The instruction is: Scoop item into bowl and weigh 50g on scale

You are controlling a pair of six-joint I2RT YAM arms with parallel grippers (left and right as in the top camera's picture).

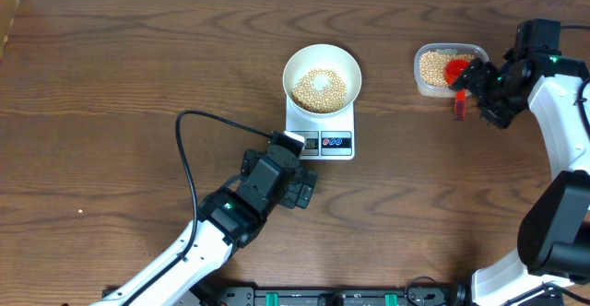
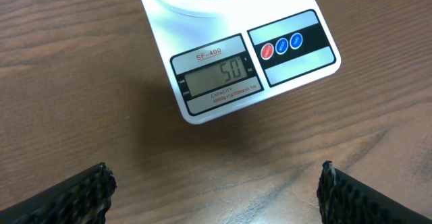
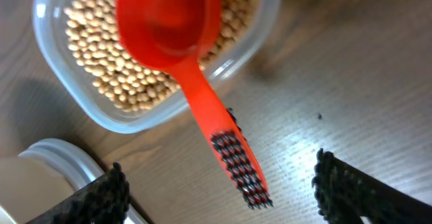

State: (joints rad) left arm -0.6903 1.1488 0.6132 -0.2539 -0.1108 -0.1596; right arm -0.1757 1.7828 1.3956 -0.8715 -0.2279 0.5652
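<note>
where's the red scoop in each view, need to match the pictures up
Overhead: the red scoop is at the far right, bowl end in the clear tub of beans, handle hanging over the tub's edge toward the right gripper.
Left wrist: not in it; only the scale and table show.
Right wrist: top centre, handle running down to the right.
Shared landmark: the tub, in the overhead and right wrist views.

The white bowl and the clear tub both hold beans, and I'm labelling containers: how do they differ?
The white bowl is round and opaque; the clear tub is a see-through rounded rectangle. The bowl sits on the scale, while the tub rests directly on the table. A red scoop lies in the tub, its handle sticking out over the rim; the bowl holds none. Both contain small tan beans.
</note>
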